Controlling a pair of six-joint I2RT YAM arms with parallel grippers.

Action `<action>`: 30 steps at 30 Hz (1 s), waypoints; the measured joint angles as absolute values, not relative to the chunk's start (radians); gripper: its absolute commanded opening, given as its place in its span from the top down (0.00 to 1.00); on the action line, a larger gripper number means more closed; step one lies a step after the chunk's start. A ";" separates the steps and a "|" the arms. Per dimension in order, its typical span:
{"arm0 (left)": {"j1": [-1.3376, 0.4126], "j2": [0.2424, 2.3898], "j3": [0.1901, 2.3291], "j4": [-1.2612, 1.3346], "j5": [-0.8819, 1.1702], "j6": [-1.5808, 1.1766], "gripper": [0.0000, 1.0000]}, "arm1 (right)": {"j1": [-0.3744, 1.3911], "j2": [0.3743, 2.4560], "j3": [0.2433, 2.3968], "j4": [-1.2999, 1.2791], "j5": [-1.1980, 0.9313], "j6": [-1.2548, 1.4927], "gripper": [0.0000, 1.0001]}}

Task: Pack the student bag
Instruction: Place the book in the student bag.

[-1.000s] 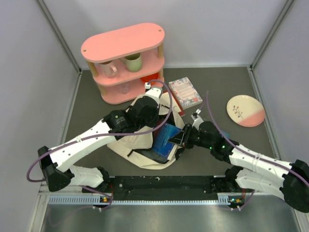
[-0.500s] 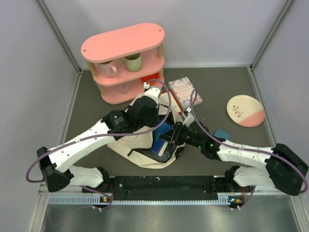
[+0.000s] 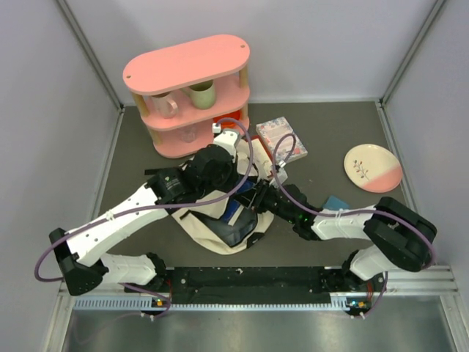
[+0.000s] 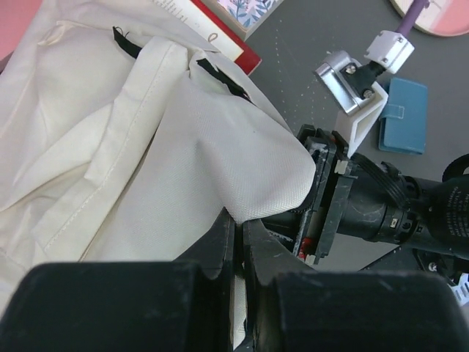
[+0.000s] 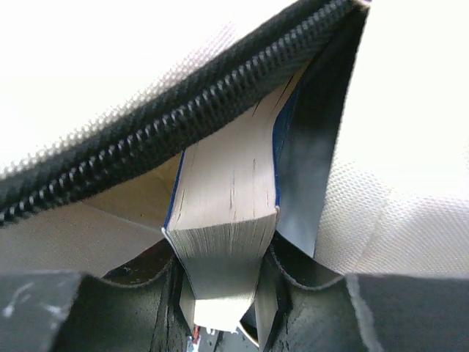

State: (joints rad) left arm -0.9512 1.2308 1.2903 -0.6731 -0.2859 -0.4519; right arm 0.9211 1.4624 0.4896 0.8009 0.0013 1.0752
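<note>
Cream student bag (image 3: 207, 236) lies slumped in the middle of the table (image 3: 330, 125), in front of the arm bases, with both grippers at its opening. The left gripper (image 4: 238, 233) has its jaws pressed together on a fold of the bag's fabric, pinching the upper flap beside the opening. In its wrist view the cloth drapes over the front of the right arm's wrist. The right gripper (image 5: 223, 275) is clamped on a thick book (image 5: 227, 198) with a blue cover, gripped across its thickness with the page edges facing the camera. The book's far end is inside the bag's mouth, under the dark zipper (image 5: 161, 125) that arches above it, with cream fabric on both sides. From above, a strip of the blue cover shows in the opening between the two wrists. Just beyond the bag lies a patterned notebook (image 3: 282, 139) with a red edge showing beneath it. A small teal wallet (image 3: 335, 202) lies near the right forearm, and a pink and white plate (image 3: 372, 167) sits well apart toward the right wall. A pink shelf (image 3: 187, 70) holding mugs (image 3: 165, 105) stands at the back left, just behind the bag.
</note>
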 measured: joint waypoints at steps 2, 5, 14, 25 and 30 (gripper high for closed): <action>-0.944 1.217 1.290 -0.673 -0.287 -0.454 1.00 | 0.920 1.446 0.489 0.799 0.012 1.078 1.00; -0.921 1.194 1.290 -0.674 -0.289 -0.463 1.00 | 0.917 1.362 0.471 0.751 0.026 1.084 1.00; -0.881 1.123 1.246 -0.638 -0.264 -0.493 1.00 | 0.909 1.084 0.374 0.641 0.117 1.127 1.00; -0.878 1.122 1.216 -0.577 -0.083 -0.490 1.00 | 0.905 1.481 0.492 0.795 0.053 1.180 1.00; -0.874 1.122 1.216 -0.577 -0.069 -0.477 1.00 | 0.905 1.591 0.575 0.848 0.028 1.173 1.00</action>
